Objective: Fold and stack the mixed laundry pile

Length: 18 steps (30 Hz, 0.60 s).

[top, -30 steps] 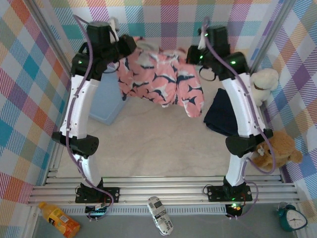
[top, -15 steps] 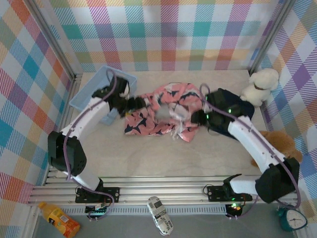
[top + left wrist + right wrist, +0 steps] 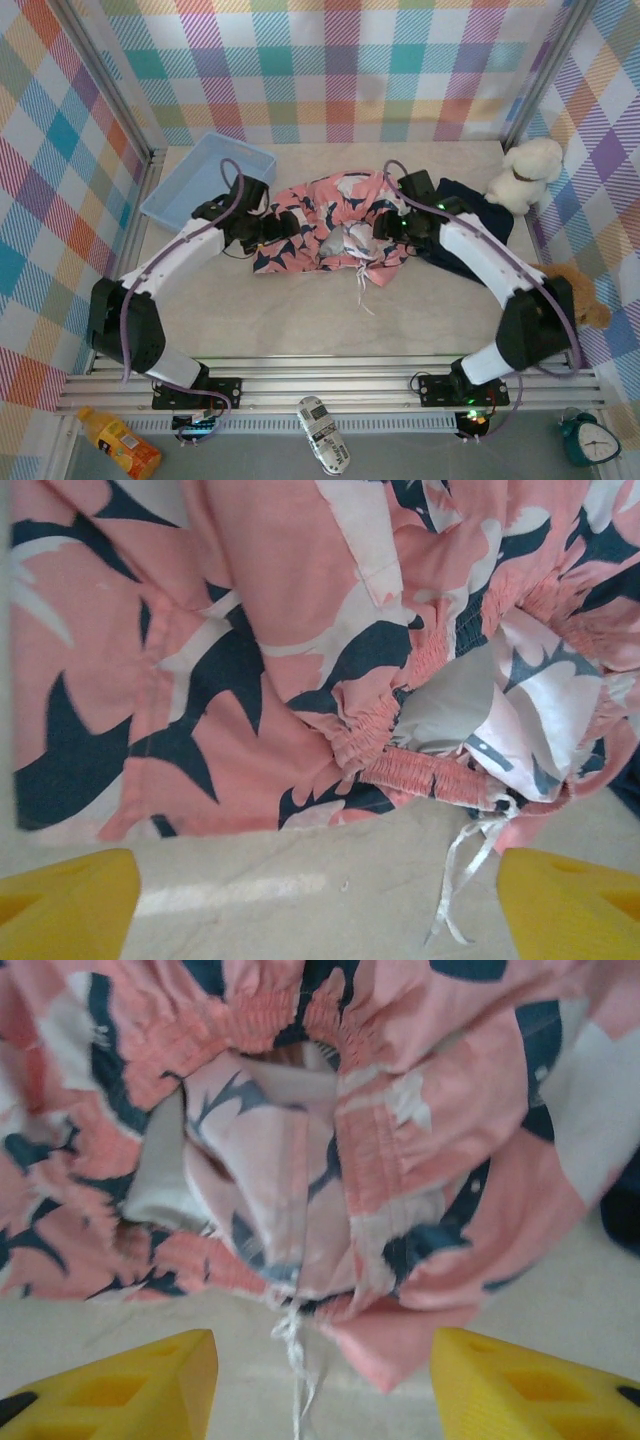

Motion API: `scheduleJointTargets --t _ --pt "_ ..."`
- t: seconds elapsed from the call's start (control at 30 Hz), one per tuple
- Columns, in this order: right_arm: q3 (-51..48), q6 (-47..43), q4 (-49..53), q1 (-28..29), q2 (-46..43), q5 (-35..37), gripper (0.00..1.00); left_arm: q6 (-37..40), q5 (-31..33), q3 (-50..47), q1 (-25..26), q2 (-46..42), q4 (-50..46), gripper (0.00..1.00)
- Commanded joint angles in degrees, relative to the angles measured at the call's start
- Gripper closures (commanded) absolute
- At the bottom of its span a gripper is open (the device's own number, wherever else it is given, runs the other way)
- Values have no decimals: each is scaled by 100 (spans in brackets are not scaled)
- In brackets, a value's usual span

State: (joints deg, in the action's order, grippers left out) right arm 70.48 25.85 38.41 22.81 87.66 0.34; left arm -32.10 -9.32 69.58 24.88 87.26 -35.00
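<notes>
On the table (image 3: 300, 320), between my two pincers, the pink garment (image 3: 318, 215) lies in a crumpled heap, its long axis running from 9 to 3 o'clock in the overhead view. My left gripper (image 3: 262, 232) sits at its 9 o'clock edge and my right gripper (image 3: 385, 228) at its 3 o'clock edge. Both point inward at the cloth.

In the left wrist view, my left gripper (image 3: 320, 900) has its yellow fingers spread wide with bare table between them, holding nothing. The garment is dead ahead at 12 o'clock, and the gathered waistband (image 3: 420, 770) is off toward 2 o'clock. In the right wrist view, my right gripper (image 3: 325, 1385) is parted as well and gripping nothing. The mouth of the waistband (image 3: 300, 1035) is straight ahead at 12 o'clock, and the drawstring (image 3: 293, 1360) trails down between my fingers. I judge my right arm the nearer to that waistband.

The cloth is rumpled, with its pale inside showing through the opening, so I judge it must be spread flat before any fold. The navy T-shirt (image 3: 480, 205) lies at the garment's 3 o'clock, partly under my right arm. I cannot tell whether the two touch.
</notes>
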Motion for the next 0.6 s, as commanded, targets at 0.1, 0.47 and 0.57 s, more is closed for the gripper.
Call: scheduleJointTargets --t 0.1,0.47,0.57 --pt "803 -465 -23 5 1335 450 55 473 749 434 626 940 456 28" --pt "1604 -380 197 5 2784 590 64 1023 1712 1759 1060 2675 -208 30" --pt "1681 -374 254 5 2906 536 59 1057 2018 2165 1050 3105 -459 30"
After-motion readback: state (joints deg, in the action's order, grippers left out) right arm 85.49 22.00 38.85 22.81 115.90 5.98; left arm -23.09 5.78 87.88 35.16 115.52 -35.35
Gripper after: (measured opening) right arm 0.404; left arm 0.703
